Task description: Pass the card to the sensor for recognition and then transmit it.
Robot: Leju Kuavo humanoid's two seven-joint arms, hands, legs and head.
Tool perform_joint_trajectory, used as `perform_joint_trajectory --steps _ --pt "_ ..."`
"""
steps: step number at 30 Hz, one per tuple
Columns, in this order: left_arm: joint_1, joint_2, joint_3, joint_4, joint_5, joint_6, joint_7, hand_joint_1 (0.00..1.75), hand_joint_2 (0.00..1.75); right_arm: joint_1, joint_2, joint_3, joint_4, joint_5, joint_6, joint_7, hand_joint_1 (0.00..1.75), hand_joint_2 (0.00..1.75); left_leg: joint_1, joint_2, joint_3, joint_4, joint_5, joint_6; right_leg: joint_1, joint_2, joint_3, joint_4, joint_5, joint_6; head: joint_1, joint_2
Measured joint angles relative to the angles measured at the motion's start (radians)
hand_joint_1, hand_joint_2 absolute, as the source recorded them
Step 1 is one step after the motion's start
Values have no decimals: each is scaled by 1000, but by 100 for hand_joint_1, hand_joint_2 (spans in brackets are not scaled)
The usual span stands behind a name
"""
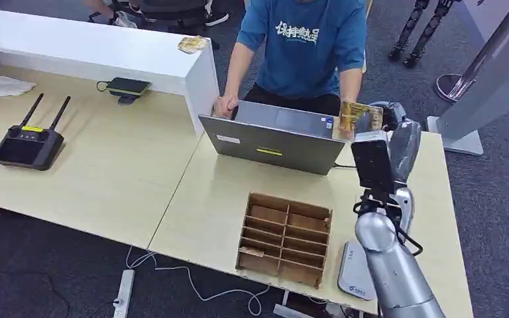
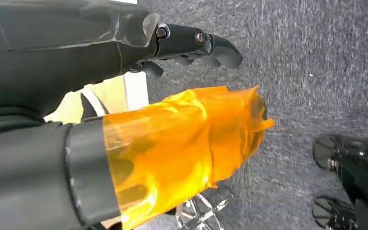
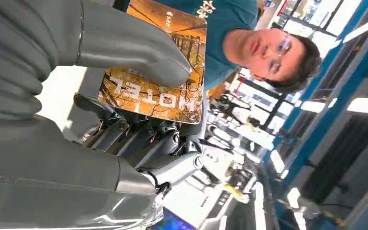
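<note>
A brown and gold card (image 1: 356, 117) marked HOTEL is pinched in my right hand (image 1: 390, 130), raised above the table's far right, just right of the laptop. In the right wrist view the grey thumb (image 3: 139, 52) presses on the card (image 3: 167, 96) and the dark fingers lie under it. A flat white sensor pad (image 1: 351, 270) lies on the table near the front edge, partly hidden by my right forearm. My left hand (image 2: 182, 96) hangs over grey carpet, its thumb wrapped in orange film, fingers apart and holding nothing.
A person in a blue shirt (image 1: 305, 46) sits behind the open grey laptop (image 1: 272, 139), facing me. A wooden compartment box (image 1: 285, 238) stands at the table's front. Further left are a black remote with antennas (image 1: 30, 142), a phone on a stand (image 1: 127, 86) and a white counter (image 1: 106, 53).
</note>
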Motion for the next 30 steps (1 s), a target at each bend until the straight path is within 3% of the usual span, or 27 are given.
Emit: perform_joint_trajectory --steps 7,20,30 --pt "3 -47 1 -65 56 -15 28 0 0 121 -30 -42 -56 -45 19 -11 175 175 0 0 0 0 -1 1 0 0 0 0 0 0 0 0" --pt "4 -51 5 -74 119 10 43 0 0 355 -60 -99 -120 -52 30 -10 175 175 0 0 -1 0 -2 2 0 0 0 0 -1 1 0 0" --pt "5 -52 6 -73 154 29 50 0 0 473 -65 -126 -153 -37 47 7 175 175 0 0 -1 0 -2 2 0 -1 0 0 -2 0 0 0"
